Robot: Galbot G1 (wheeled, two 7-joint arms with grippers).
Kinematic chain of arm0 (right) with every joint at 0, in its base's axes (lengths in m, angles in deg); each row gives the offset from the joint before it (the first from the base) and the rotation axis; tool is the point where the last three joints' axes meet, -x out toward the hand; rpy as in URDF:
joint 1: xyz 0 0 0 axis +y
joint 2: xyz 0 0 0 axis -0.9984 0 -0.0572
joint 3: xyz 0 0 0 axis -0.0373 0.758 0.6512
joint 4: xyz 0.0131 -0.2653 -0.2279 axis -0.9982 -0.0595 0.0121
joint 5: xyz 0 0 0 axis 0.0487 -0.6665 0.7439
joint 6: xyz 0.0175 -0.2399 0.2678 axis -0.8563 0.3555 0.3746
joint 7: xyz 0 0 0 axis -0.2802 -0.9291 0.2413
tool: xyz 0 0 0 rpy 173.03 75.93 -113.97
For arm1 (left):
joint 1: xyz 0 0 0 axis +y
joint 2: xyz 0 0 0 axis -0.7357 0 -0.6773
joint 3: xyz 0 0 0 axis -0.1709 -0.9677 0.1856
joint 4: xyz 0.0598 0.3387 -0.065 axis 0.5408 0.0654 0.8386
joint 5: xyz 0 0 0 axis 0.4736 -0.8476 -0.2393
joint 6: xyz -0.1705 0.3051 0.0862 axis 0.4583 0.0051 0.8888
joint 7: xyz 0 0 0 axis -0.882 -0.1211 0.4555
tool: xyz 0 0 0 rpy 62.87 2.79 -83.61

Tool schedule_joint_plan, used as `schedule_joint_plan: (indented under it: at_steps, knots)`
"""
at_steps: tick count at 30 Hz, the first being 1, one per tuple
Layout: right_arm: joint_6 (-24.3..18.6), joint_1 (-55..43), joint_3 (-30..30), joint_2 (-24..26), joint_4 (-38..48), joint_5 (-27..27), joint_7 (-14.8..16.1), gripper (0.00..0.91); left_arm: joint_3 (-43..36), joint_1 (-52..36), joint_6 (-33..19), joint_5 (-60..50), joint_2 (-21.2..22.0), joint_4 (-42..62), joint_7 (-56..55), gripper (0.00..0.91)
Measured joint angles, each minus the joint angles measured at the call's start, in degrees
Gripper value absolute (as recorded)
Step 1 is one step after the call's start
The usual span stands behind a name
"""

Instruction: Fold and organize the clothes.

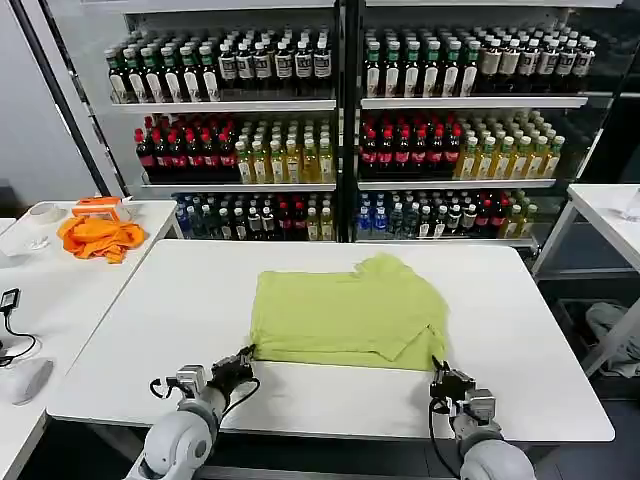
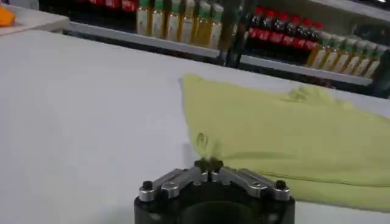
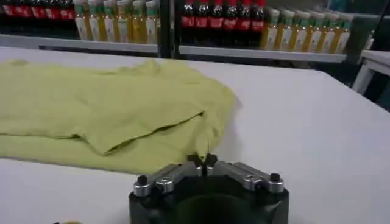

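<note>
- The light yellow-green short-sleeved T-shirt of soft plain fabric (image 1: 345, 315) lies flat and partly folded mid-way across the white rectangular table (image 1: 150, 330), long axis running left-right, near hem facing you.
- Your left gripper (image 1: 240, 362) sits at the shirt's near-left corner, fingers pinched together on that corner as far as the left wrist view shows; a small bunch of fabric sits at the tips.
- Your right gripper (image 1: 441, 372) sits at the shirt's near-right corner, fingers closed together; whether cloth is actually caught there, you can't tell.
- Key relation: the shirt stretches away from both grippers toward the bottle shelves (image 1: 340, 120), each arm at its own corner, neither nearer.
- The right wrist view shows the folded-over flap and sleeve layers on the shirt's right side (image 3: 152, 122); the head view flattens these.
- The head view alone gives both corners together, plus the bright orange crumpled cloth (image 1: 98, 237) far left of the shirt on another table.
</note>
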Motion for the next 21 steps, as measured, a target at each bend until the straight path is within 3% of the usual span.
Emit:
schedule_joint_plan:
  at_steps: [5,6,7,8,9,10,21]
  knots:
    - [0.41,4.75,-1.77,0.26,-4.36,-0.88,0.12,0.000,1.18,3.82,0.60,0.21,-0.74,-3.86,-0.60,0.020]
    - [0.53,5.83,-2.20,0.32,-5.34,-1.09,0.22,0.363,1.52,4.89,0.68,0.23,-0.92,-4.92,-0.68,0.010]
    - [0.62,6.77,-2.57,0.35,-6.14,-1.26,0.26,0.907,1.81,5.80,0.75,0.24,-1.01,-5.82,-0.77,0.010]
    - [0.77,7.75,-2.91,0.34,-6.97,-1.48,0.29,0.907,2.10,6.80,0.82,0.25,-1.26,-6.74,-0.87,0.020]
    - [0.96,8.72,-3.28,0.31,-7.81,-1.75,0.32,0.907,2.46,7.93,0.88,0.27,-1.51,-7.78,-0.99,0.675]
    - [1.21,9.74,-3.67,0.28,-8.68,-2.07,0.36,0.907,2.79,8.99,0.93,0.23,-1.66,-8.70,-1.05,0.907]
    - [2.76,12.78,-7.73,1.91,-14.31,-2.78,-0.42,0.907,6.63,16.83,1.38,-1.14,-2.51,-18.47,-1.06,0.907]
